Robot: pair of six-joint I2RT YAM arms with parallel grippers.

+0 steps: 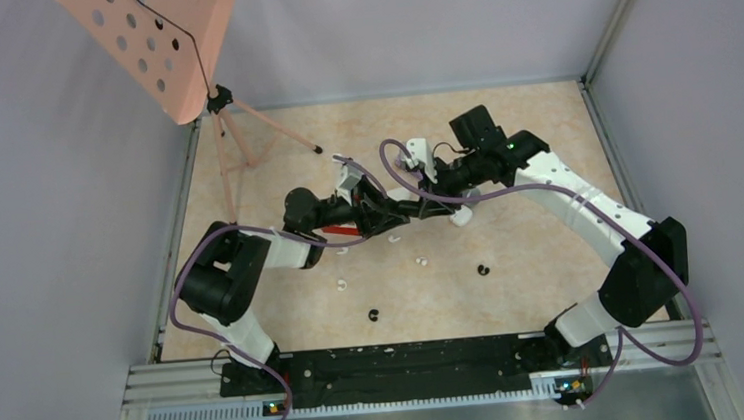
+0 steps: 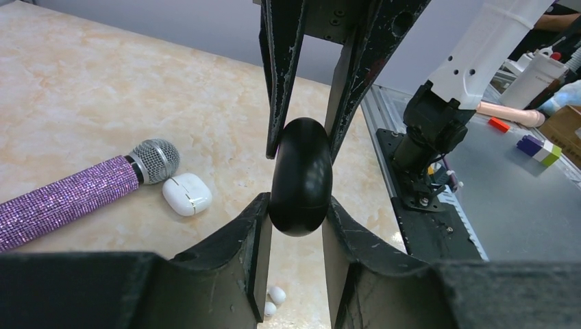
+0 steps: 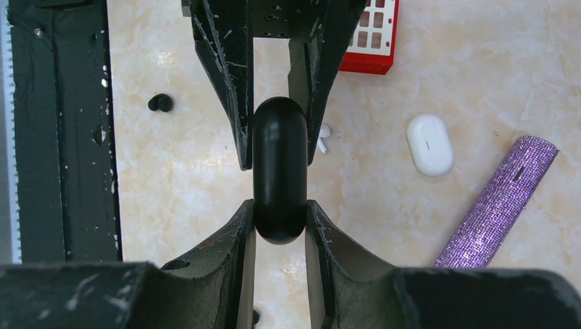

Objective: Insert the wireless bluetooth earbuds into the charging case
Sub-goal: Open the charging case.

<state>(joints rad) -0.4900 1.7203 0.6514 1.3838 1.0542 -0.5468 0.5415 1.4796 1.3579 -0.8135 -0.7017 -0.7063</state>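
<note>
A black oval charging case point(image 2: 300, 177) hangs above the table, lid closed, gripped from both ends. My left gripper point(image 2: 297, 214) is shut on its near end, both fingers pressing its sides. My right gripper point(image 3: 279, 212) is shut on the other end of the same case point(image 3: 279, 164). In the top view the two grippers meet at mid-table point(image 1: 403, 213). Loose earbuds lie on the table: two white ones point(image 2: 276, 295) below the left fingers, a white one point(image 3: 323, 137), a black one point(image 3: 161, 103), and more white point(image 1: 421, 261) and black point(image 1: 483, 269) ones.
A purple glitter microphone point(image 2: 68, 199) lies beside a white closed case point(image 2: 187, 194). Another white oval case point(image 3: 429, 144) lies near the microphone's handle point(image 3: 497, 202). A red block point(image 3: 366, 34) is under the left arm. A pink music stand point(image 1: 155, 47) stands at the back left.
</note>
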